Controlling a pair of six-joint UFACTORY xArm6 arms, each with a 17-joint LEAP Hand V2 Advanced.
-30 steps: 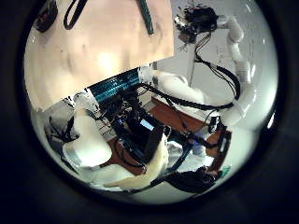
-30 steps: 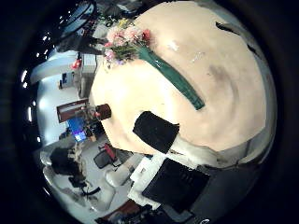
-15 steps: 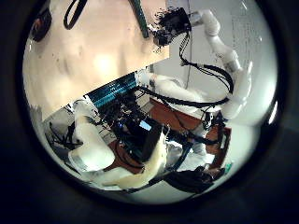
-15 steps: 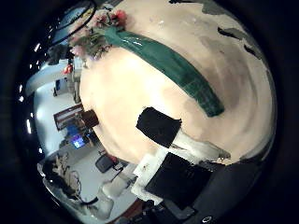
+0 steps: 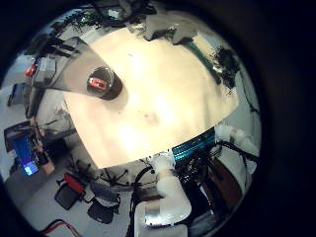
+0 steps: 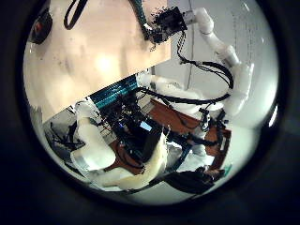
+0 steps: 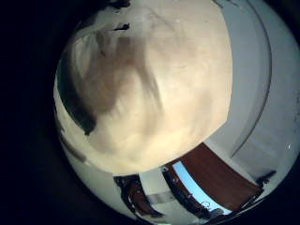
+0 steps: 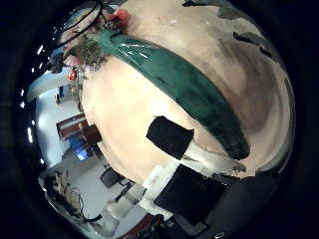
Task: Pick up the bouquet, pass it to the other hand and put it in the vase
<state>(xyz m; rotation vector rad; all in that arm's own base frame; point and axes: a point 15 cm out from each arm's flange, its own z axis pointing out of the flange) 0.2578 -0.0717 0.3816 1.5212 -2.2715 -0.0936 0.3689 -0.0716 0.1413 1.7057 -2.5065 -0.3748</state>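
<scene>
The bouquet (image 8: 179, 85) lies on the table (image 8: 125, 105) right under the right hand (image 6: 169, 21). Its long wrapped stem fills much of the right thumb side palm view, so it is close to that palm, and its flowers (image 8: 100, 42) point away from the palm towards the far edge of the table. Seen from the left palm, the right hand hangs low over a corner of the table at the end of its arm, with the end of the wrapped stem just beside it. Whether this hand is spread or already closed round the stem cannot be told. A flat dark pad (image 8: 169, 136) of the right hand shows beside the stem, apart from it. The vase (image 5: 103, 83) stands upright on the table, well apart from the right hand and nearer the left hand. It shows large in the left little finger side palm view. Only fingertips of the left hand itself show, so its state cannot be told.
</scene>
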